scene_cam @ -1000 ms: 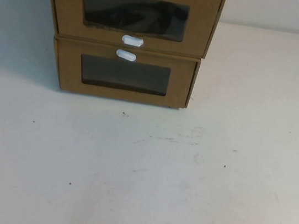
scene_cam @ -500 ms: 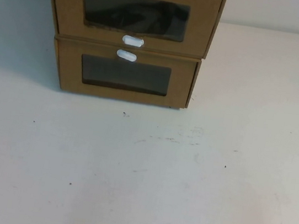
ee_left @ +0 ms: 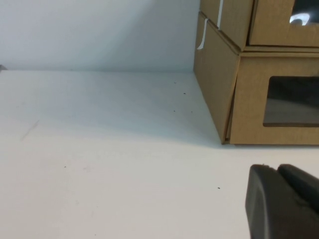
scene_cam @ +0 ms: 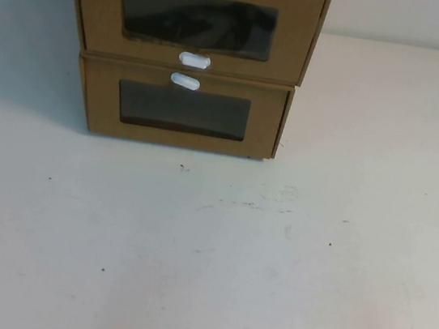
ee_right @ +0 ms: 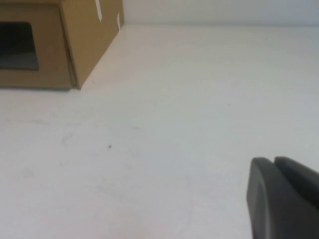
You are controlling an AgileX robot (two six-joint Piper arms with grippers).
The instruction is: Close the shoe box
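The shoe box (scene_cam: 195, 18) is the upper of two stacked brown cardboard boxes at the far middle of the table. It has a wide clear window and a white oval tab (scene_cam: 194, 60) below it. Its drawer front stands a little forward of the box beneath. It shows in the left wrist view (ee_left: 279, 22) too. My left gripper (ee_left: 276, 168) is shut and empty, low over the table, short of the stack's left corner. My right gripper (ee_right: 273, 160) is shut and empty, over the table off the stack's right side. Neither gripper shows in the high view.
The twin lower box (scene_cam: 182, 110) bears the shoe box; its white tab (scene_cam: 185, 82) sits above its window. It also shows in the right wrist view (ee_right: 60, 45). The white table (scene_cam: 207, 253) stretches in front and to both sides.
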